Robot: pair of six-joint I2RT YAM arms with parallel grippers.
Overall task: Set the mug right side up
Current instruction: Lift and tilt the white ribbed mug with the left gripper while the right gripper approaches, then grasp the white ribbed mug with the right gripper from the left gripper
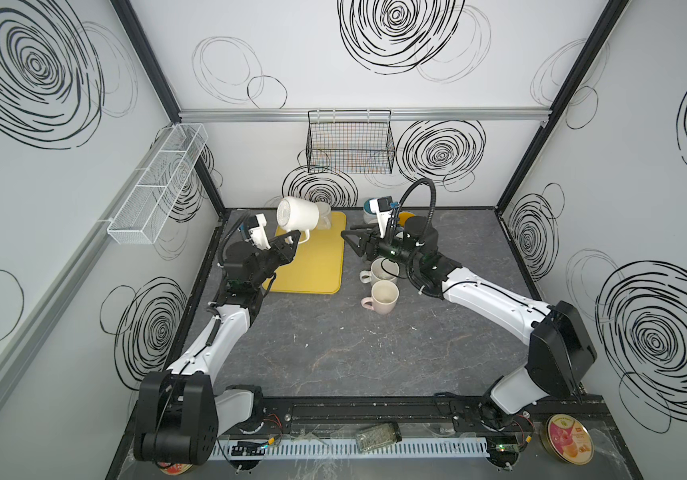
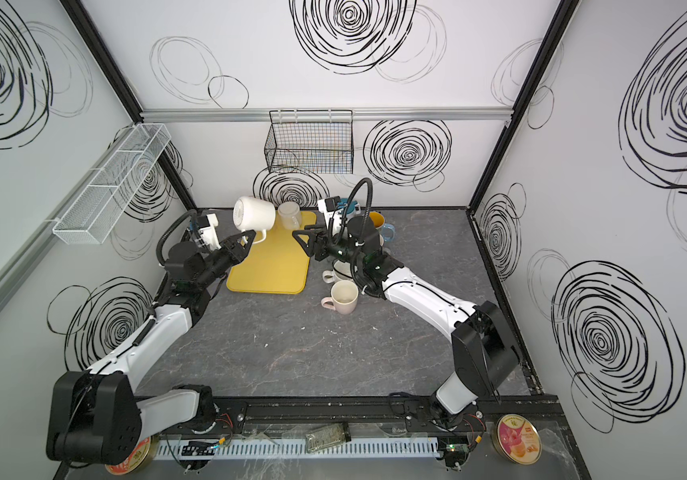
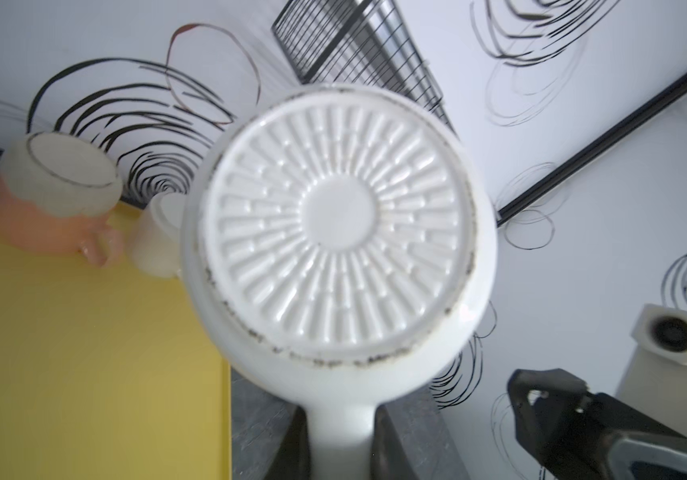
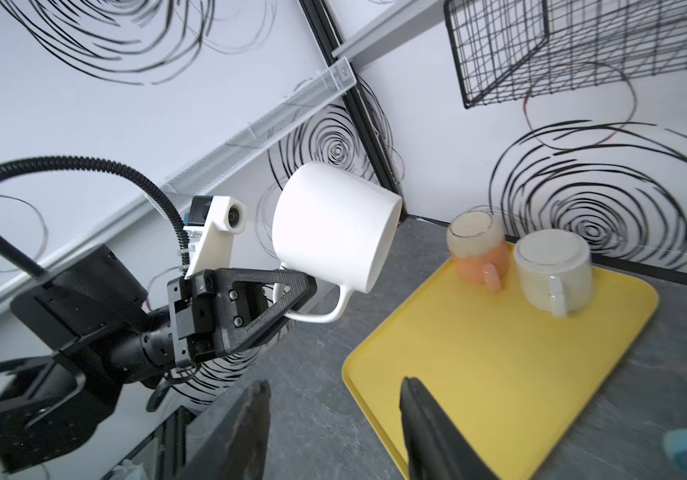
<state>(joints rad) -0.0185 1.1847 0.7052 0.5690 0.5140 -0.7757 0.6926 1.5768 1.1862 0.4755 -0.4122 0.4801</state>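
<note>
The ribbed underside of the white mug (image 3: pixel 339 232) fills the left wrist view, with its handle running down between the two dark fingers (image 3: pixel 391 449). The left arm reaches from the front rail toward the back left corner with its forearm raised. The left tool (image 1: pixel 294 237) is clamped on the mug's handle. The mug hangs in the air over the back left corner of the yellow tray (image 1: pixel 317 266). It is tipped about onto its side, handle downward and mouth turned away from the tool.

The right arm bends in from the right. The right tool (image 1: pixel 352 243) is level and points at the mug, near it but not touching. Its jaws stand apart with nothing between them, over the worktop (image 1: pixel 333 353) just beside the tray's right edge.

At the tray's far end a pink mug (image 4: pixel 477 249) and a cream mug (image 4: pixel 553 270) stand mouth down, side by side. Two more mugs (image 1: pixel 383 297) stand mouth up on the worktop below the right arm. The black wire basket (image 1: pixel 350 143) on the back wall is empty.
</note>
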